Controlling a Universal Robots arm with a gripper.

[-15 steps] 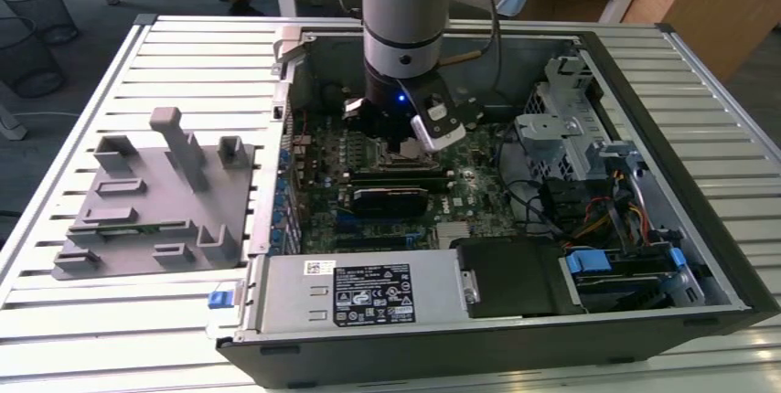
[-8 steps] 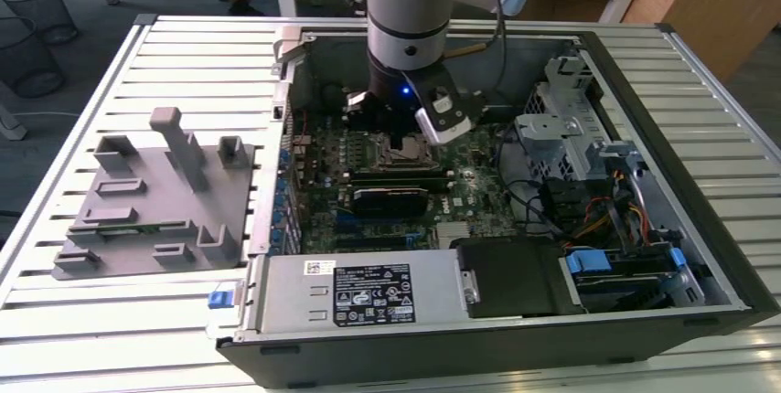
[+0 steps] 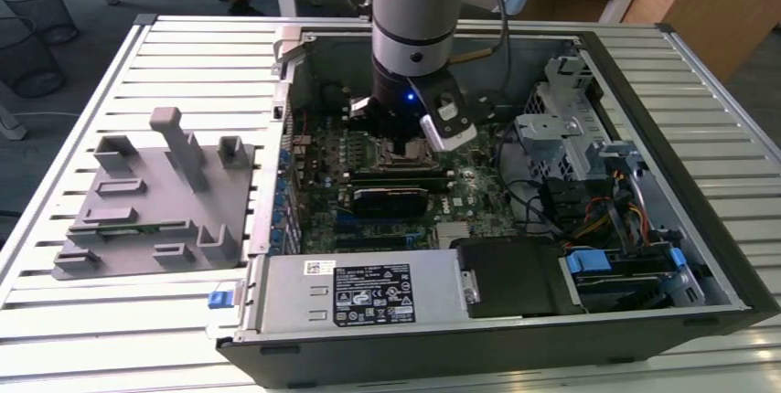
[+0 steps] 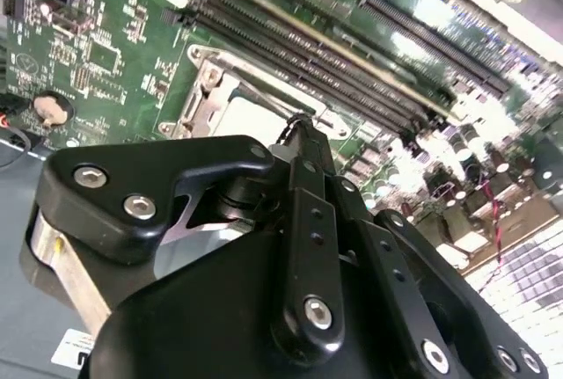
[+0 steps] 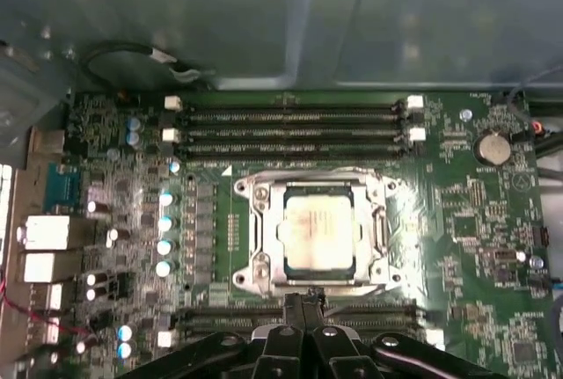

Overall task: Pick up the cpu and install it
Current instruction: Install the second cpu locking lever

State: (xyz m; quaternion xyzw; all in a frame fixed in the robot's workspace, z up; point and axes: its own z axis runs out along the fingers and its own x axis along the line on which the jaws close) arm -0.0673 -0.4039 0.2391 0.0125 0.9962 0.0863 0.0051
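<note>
cpu (image 5: 318, 235) is already seated flat in the socket frame (image 5: 255, 236) on the motherboard (image 5: 475, 221), so placement looks done. The end effector (image 5: 303, 302) hangs just above the socket's edge, fingers pinched together on nothing. First wrist view gives the chip square in its frame; exterior view only gives the arm (image 3: 418, 18) reaching down into the open case (image 3: 635, 183) on the desk (image 3: 196, 55).
</note>
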